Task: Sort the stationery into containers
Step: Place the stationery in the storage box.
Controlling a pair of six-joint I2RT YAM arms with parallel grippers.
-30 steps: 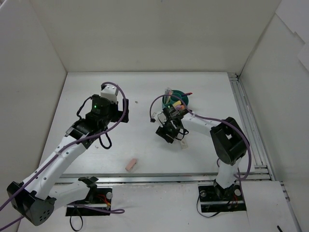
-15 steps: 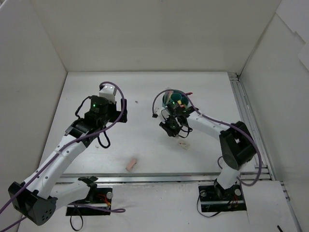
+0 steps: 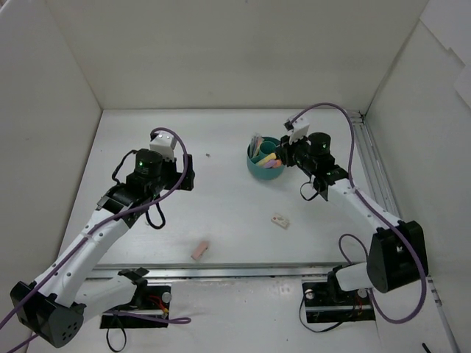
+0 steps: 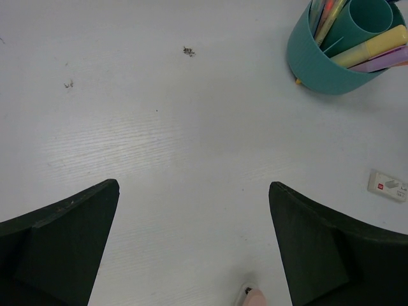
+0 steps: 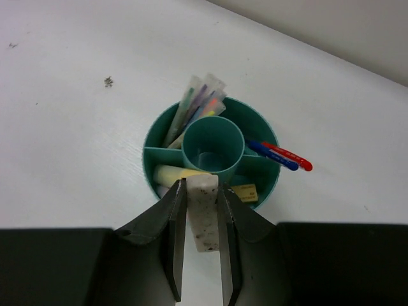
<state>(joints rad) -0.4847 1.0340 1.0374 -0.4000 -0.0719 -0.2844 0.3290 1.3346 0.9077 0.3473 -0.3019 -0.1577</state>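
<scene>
The teal cup point(image 3: 255, 168) with inner dividers stands at mid table. It holds highlighters, a blue and a red pen point(image 5: 280, 155) and a beige eraser point(image 5: 245, 191). My right gripper point(image 3: 284, 155) is shut on a speckled white eraser point(image 5: 204, 217) and holds it over the cup's rim point(image 5: 210, 153) in the right wrist view. My left gripper point(image 4: 193, 185) is open and empty above bare table, left of the cup point(image 4: 322, 64). A pink eraser point(image 3: 200, 250) and a white labelled eraser point(image 3: 280, 219) lie on the table.
White walls enclose the table on three sides. A metal rail point(image 3: 372, 176) runs along the right edge. The pink eraser point(image 4: 253, 297) shows at the bottom edge of the left wrist view, and the labelled eraser point(image 4: 387, 185) at its right.
My right gripper has lifted from the table in front of the cup and swung to the cup's right side. My left arm shifted slightly.
</scene>
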